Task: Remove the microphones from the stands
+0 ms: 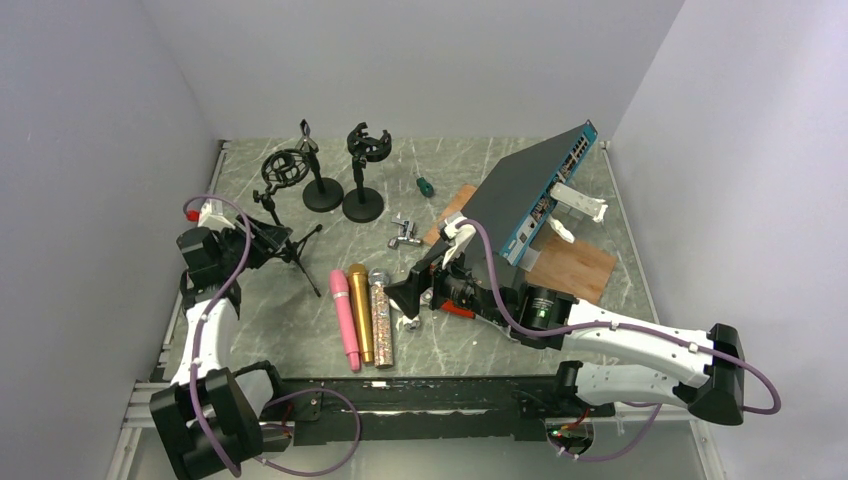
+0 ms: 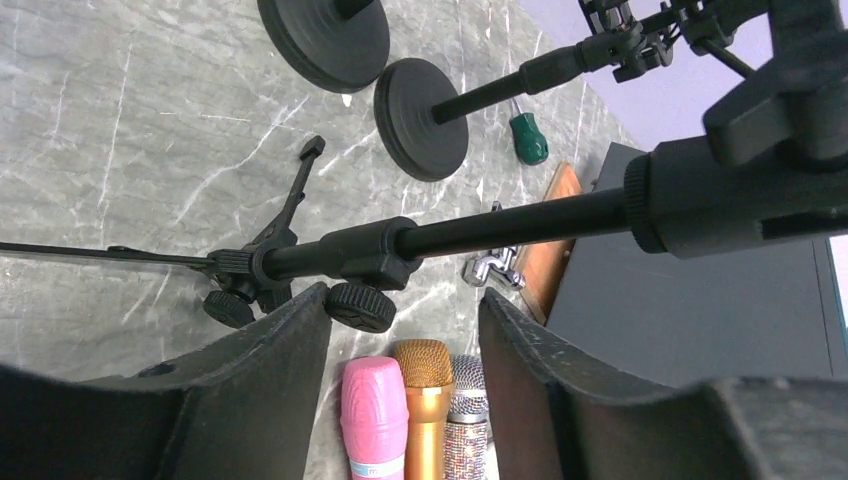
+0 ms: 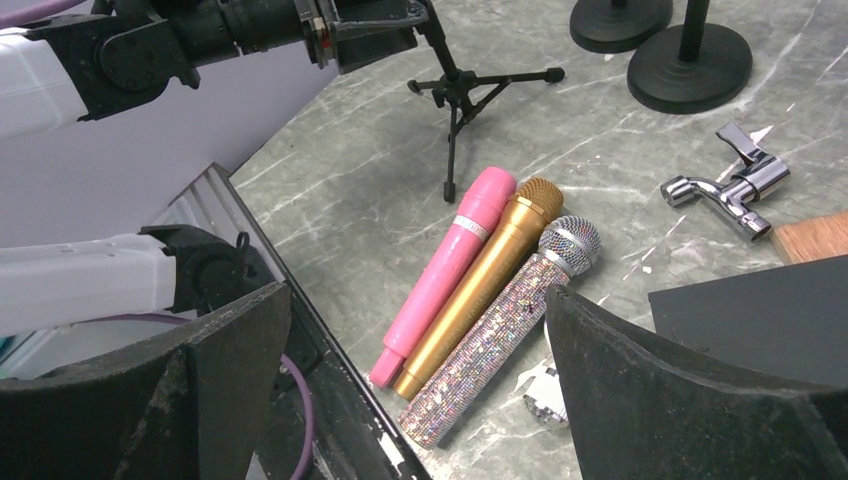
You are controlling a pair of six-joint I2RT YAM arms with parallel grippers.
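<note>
Three microphones lie side by side on the marble table: pink (image 1: 346,320), gold (image 1: 360,312) and glittery silver (image 1: 381,318). They show again in the left wrist view as pink (image 2: 374,410), gold (image 2: 428,400) and silver (image 2: 465,410). A black tripod stand (image 1: 290,248) stands at the left, and its pole (image 2: 480,228) crosses just past my left fingertips. My left gripper (image 1: 248,243) (image 2: 403,295) sits at that pole with its jaws apart and nothing gripped. My right gripper (image 1: 410,303) (image 3: 417,292) hangs wide open just right of the microphones' heads.
Two round-base stands (image 1: 322,193) (image 1: 362,203) and a ring-shaped shock mount (image 1: 285,168) stand at the back left. A blue network switch (image 1: 540,195) leans over a wooden board (image 1: 575,265). A chrome tap (image 1: 405,235) and a green screwdriver (image 1: 424,186) lie mid-table.
</note>
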